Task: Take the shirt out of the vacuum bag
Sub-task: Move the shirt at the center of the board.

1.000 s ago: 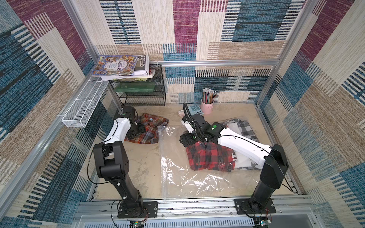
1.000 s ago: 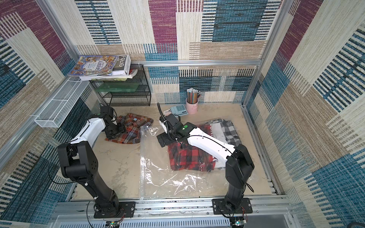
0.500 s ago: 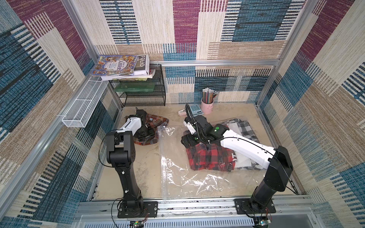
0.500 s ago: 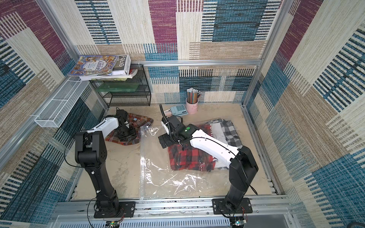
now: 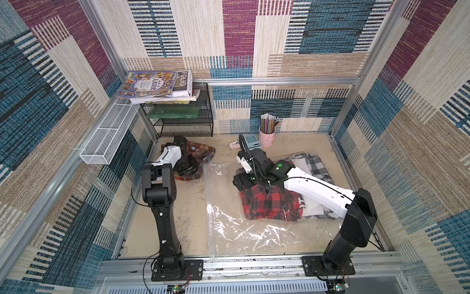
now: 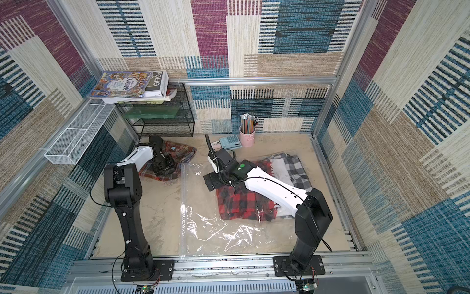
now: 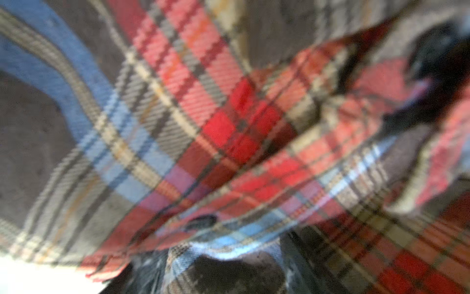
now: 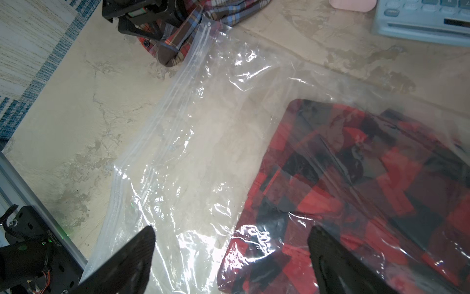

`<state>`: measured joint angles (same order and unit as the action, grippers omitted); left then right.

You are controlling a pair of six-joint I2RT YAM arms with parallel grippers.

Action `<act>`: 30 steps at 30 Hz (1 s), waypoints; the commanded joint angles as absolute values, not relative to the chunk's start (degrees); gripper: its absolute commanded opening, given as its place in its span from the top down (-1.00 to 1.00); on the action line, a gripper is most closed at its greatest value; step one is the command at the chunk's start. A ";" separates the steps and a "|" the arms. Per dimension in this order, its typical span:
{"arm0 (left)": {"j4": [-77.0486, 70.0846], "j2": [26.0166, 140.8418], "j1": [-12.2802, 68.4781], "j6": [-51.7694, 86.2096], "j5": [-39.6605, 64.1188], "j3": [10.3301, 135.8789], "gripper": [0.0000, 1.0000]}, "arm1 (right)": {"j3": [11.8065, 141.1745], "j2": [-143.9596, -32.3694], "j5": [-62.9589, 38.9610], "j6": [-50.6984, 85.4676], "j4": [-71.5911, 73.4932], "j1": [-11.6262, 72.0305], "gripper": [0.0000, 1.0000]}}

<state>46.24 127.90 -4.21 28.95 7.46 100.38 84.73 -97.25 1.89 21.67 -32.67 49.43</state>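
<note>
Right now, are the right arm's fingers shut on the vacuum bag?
No: in the right wrist view the right fingers stand wide apart above the vacuum bag, pinching none of its plastic.

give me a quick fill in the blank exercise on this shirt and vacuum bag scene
1. The red-and-black checked shirt lies ____ the large clear crinkly plastic vacuum bag.
2. The right hand hangs above that bag with its jaws ____.
3. The faded multicolour plaid shirt lies ____ the bag, beside its zip-seal edge.
4. The cup of pencils next to the pale blue calculator is coloured ____.

Missing words: inside; open; outside; pink
</note>
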 commanded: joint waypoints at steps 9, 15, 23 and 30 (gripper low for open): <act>36.86 125.07 -1.59 39.21 16.42 92.73 -0.43 | 85.81 -98.95 0.01 22.67 -31.02 50.67 -0.91; 39.58 113.91 -1.93 37.28 13.11 89.86 -0.46 | 87.04 -99.23 -0.51 23.16 -31.03 52.16 -0.91; 43.06 96.31 -2.46 35.16 13.05 80.94 -0.49 | 90.39 -101.71 -5.02 24.52 -30.40 55.14 -0.92; 42.43 78.05 -2.44 37.28 17.10 59.14 -0.46 | 103.39 -111.77 -7.04 28.97 -39.61 59.16 -0.95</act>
